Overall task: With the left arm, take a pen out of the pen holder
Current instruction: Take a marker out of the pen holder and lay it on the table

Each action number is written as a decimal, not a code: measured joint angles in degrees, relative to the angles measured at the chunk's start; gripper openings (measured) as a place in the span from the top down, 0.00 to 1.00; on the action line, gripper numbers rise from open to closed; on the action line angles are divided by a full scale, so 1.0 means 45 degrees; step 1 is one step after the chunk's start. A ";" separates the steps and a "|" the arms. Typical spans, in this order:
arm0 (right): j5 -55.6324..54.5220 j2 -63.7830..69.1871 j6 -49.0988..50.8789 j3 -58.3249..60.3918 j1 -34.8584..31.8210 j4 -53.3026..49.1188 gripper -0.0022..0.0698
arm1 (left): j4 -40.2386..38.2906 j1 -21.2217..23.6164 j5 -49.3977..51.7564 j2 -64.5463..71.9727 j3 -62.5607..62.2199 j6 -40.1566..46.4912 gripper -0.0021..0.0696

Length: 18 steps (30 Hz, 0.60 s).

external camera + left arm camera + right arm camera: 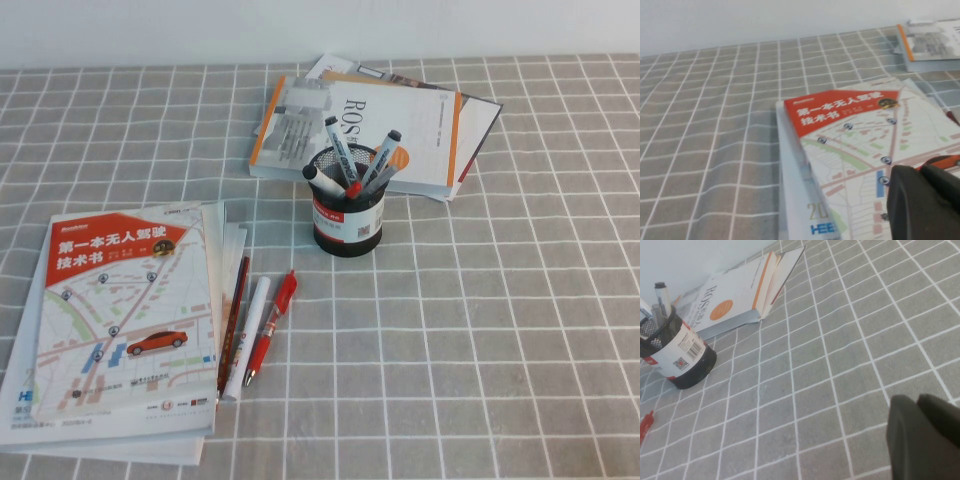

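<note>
Pen holder (pixel 347 215) stands well apart from the clenched left hand (pixel 918 175), which is above the book (pixel 855 135). Right hand (pixel 917 407) hangs clenched over the surface (pixel 840 365).

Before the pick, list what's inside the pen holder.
The holder has several capped markers and a red-tipped pen; their lower ends are hidden. Left tool is over the book, right tool over the cloth.

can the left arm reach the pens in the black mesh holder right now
Probably yes: the left gripper, shut above the orange map-cover book, has only loose pens lying between it and the black mesh pen holder, whose marker pens stand uncovered. The right gripper, shut over bare grey cloth, is aside.
</note>
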 joint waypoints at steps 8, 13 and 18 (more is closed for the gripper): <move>0.0000 0.0000 0.0000 0.0000 0.0000 0.0000 0.99 | -0.0822 0.1268 -0.0843 -0.0161 0.0875 0.0076 0.97; 0.0000 0.0000 0.0000 0.0000 0.0000 0.0000 0.99 | -0.0900 0.1400 -0.0893 -0.0161 0.0875 0.0437 0.97; 0.0000 0.0000 0.0000 0.0000 0.0000 0.0000 0.99 | -0.1082 0.1400 0.0250 -0.0190 0.0875 0.0730 0.97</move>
